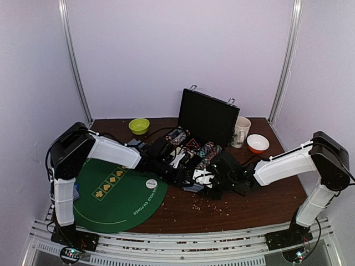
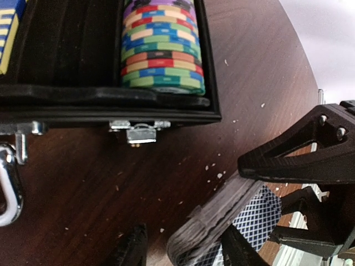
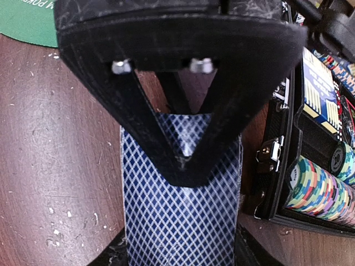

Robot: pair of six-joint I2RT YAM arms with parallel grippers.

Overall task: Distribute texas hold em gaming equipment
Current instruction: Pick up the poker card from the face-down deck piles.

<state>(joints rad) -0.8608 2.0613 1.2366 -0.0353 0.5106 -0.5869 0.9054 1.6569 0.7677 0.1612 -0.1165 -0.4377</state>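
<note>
Readable text: the mat (image 1: 105, 210) says "TEXAS HOLD'EM POKER" along its curved edge and has four yellow suit marks in a row. The dealer disc (image 1: 151, 182) has dark print too small to read. One of the chips (image 2: 163, 47) shows a number on its face in the right wrist view, but it's blurred. Can't read the print on the mug (image 1: 241, 132) or the blue-and-yellow box (image 3: 315, 83).

Counts:
- 1 deck (image 3: 177, 221), blue diamond-lattice backs
- 1 dealer disc
- 1 mat
- 1 case (image 1: 208, 116), lid up
- chips in about four rows from overhead; can't count them singly
- 1 mug
- 2 bowls: lime bowl (image 1: 138, 126) and orange bowl (image 1: 258, 143)

Places, table (image 1: 249, 210) centre as dial:
- case at 12, chips and box inside it
- mat at 8, disc on its 2 o'clock edge
- lime bowl at 11
- mug at 1
- orange bowl at 2
- deck just off the case's 6 o'clock wall, near a latch (image 2: 140, 132), lifted at a tilt

right gripper (image 3: 182, 221): pinching the deck, one finger at each side edge.

left gripper (image 2: 186, 246): jaws spread around the deck's other end. One finger is against the card face; the other stands apart from the stack's edge.

White specks on the wood around the deck.
</note>
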